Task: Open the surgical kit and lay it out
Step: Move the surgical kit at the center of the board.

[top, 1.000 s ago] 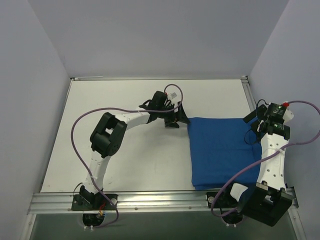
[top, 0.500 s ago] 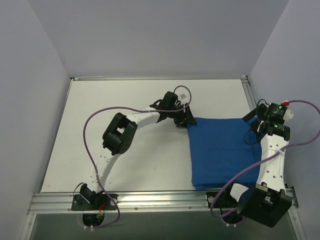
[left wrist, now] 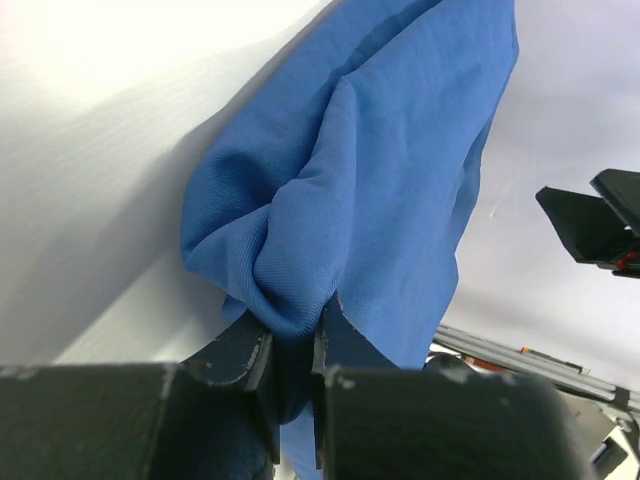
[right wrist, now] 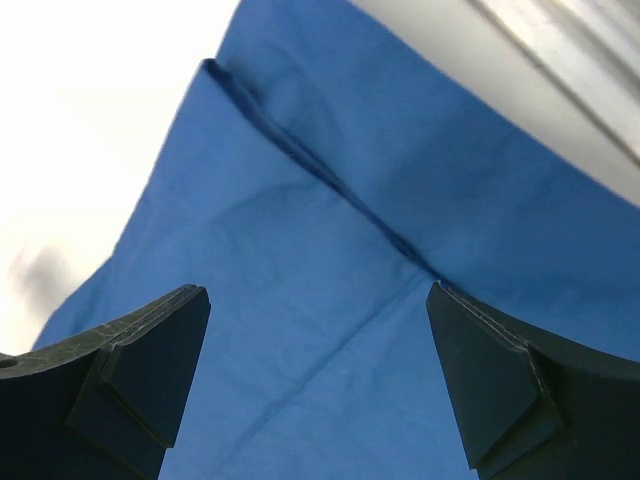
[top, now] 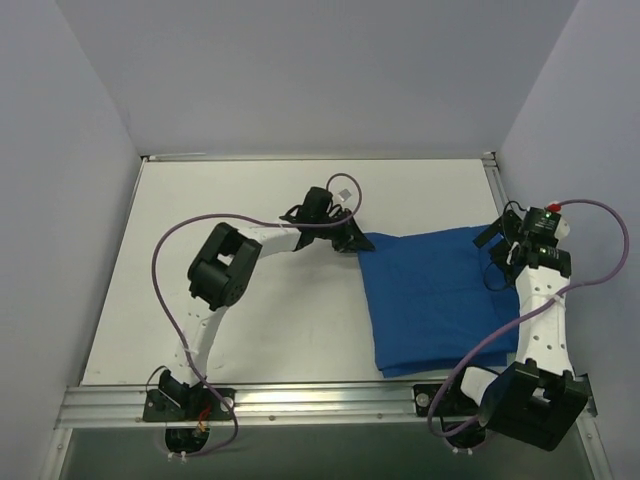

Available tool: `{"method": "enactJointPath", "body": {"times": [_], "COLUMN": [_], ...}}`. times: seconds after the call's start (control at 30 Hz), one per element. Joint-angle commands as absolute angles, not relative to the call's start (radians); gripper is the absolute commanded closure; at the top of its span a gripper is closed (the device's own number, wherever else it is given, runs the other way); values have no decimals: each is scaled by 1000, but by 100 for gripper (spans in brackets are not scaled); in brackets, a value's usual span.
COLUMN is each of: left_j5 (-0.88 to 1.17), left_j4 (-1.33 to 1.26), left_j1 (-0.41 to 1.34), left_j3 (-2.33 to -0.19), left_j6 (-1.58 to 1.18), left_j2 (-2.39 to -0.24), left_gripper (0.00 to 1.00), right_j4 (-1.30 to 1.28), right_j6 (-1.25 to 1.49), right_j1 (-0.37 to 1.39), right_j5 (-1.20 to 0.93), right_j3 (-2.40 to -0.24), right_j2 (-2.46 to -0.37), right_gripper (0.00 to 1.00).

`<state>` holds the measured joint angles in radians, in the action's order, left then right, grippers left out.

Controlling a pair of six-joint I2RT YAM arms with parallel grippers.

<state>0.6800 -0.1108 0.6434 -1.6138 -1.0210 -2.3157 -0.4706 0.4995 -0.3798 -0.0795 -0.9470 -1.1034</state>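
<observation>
The surgical kit shows as a royal-blue cloth wrap (top: 440, 295) lying closed on the right half of the white table. My left gripper (top: 353, 240) is at the wrap's far-left corner and is shut on a bunched fold of the blue cloth (left wrist: 380, 180), which bulges out between the jaws of the left gripper (left wrist: 295, 325). My right gripper (top: 498, 243) hovers over the wrap's far-right edge. In the right wrist view it (right wrist: 320, 300) stands wide open above flat cloth (right wrist: 330, 240) crossed by a dark fold line, with nothing between its fingers.
The white table (top: 250, 300) stretches to the left of the wrap. An aluminium rail (top: 320, 397) runs along the near edge, and another lines the right side. Grey walls enclose the table. Purple cables loop from both arms.
My left gripper went from open to shut on the wrap's far-left corner and drew it left, so the wrap's left edge now slants. The right gripper shifted slightly left.
</observation>
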Motion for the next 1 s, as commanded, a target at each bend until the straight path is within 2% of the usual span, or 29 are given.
{"method": "enactJointPath", "body": {"times": [0.0,0.27,0.4,0.5,0.67,0.8,0.97], "left_j5": [588,563,549,517,442,330,192], "left_j4": [-194,-452,-567,-613,-562,-387,-229], "left_j1": [482,227,190,193,232,319,442], "left_j3": [-1428,-889,-688,-571,-445,-387,-342], "left_j6": [-992,-1080,-1129,-1164,-1180,-1158,-1144], "left_j2": [-2185,-1902,-1755,-1648,-1433,-1168,-970], "left_gripper": [98,98,98,95,89,86,82], "right_j4": [-450,-385,-359,-318,-242,-281,-282], "right_j6": [517,587,603,603,551,548,548], "right_j1": [-298,-14,138,187,193,192,178], "right_j5": [-74,-25,-5,-32,-199,-147,-113], "right_j3": [-979,-1031,-1061,-1033,-904,-853,-810], "right_j2": [-1143,-1275,-1335,-1322,-1232,-1149,-1135], "right_gripper": [3,3,4,3,0,0,0]}}
